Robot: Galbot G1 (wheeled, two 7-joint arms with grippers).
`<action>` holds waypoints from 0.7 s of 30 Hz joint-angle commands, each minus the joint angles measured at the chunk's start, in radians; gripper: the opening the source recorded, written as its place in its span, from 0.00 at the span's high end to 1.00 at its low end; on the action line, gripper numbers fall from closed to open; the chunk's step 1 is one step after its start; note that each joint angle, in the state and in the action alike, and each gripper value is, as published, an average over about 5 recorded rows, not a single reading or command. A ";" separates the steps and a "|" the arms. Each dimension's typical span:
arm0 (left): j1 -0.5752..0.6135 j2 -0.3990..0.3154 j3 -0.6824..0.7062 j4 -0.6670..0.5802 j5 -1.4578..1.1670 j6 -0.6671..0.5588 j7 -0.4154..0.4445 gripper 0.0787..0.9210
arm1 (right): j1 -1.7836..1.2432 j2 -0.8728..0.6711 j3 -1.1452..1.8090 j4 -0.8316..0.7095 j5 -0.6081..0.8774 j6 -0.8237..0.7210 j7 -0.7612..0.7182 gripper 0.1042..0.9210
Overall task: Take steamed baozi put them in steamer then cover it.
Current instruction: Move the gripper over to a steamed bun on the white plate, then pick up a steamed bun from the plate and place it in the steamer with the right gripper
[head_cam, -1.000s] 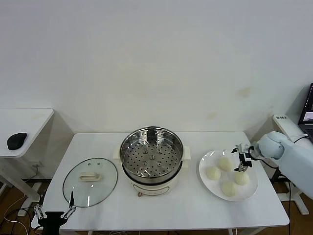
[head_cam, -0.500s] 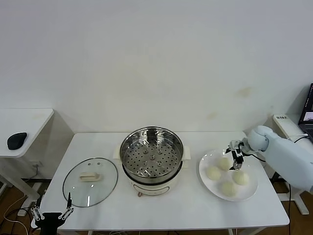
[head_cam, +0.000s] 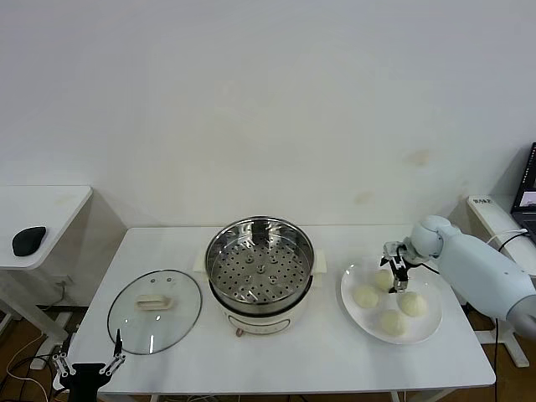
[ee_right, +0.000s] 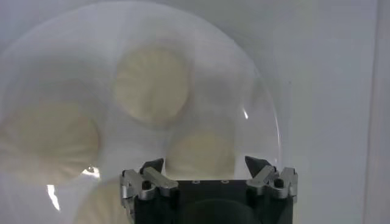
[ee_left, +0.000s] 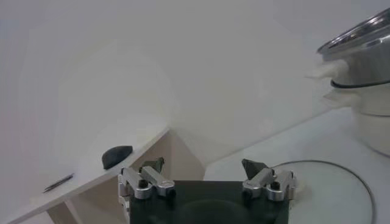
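The steamer (head_cam: 260, 270) stands uncovered at the table's middle, its perforated tray bare. Its glass cover (head_cam: 155, 311) lies flat on the table to the left. Several cream baozi sit on a white plate (head_cam: 352, 311) on the right. My right gripper (head_cam: 394, 270) hangs over the rear baozi (head_cam: 383, 281). In the right wrist view that baozi (ee_right: 200, 153) lies between the fingers of the right gripper (ee_right: 204, 163), with a small gap on each side. My left gripper (head_cam: 88, 366) is parked open above the table's front left corner.
A side table (head_cam: 59, 205) at the far left carries a black mouse (head_cam: 28, 240). In the left wrist view the open left gripper (ee_left: 204, 165) faces the cover's rim (ee_left: 359, 185) and the steamer (ee_left: 365, 67). A dark screen (head_cam: 528, 188) stands at the right edge.
My right gripper has moved left and back across the plate, from the right-hand baozi to the rear one. The left arm shifted slightly, then stayed still.
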State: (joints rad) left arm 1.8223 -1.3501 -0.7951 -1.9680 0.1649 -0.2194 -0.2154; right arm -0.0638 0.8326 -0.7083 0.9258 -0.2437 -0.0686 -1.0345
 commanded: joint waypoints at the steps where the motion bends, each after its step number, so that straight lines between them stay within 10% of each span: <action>1: -0.001 0.003 -0.003 0.005 -0.001 -0.003 -0.002 0.12 | 0.002 0.016 -0.005 -0.022 -0.012 0.003 -0.006 0.27; 21: -0.006 0.021 -0.003 -0.003 -0.006 -0.003 0.000 0.12 | 0.210 -0.086 -0.131 0.180 0.173 -0.031 -0.033 0.34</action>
State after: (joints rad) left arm 1.8167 -1.3333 -0.7993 -1.9694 0.1603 -0.2233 -0.2158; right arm 0.0342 0.7877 -0.7761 1.0072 -0.1596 -0.0841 -1.0602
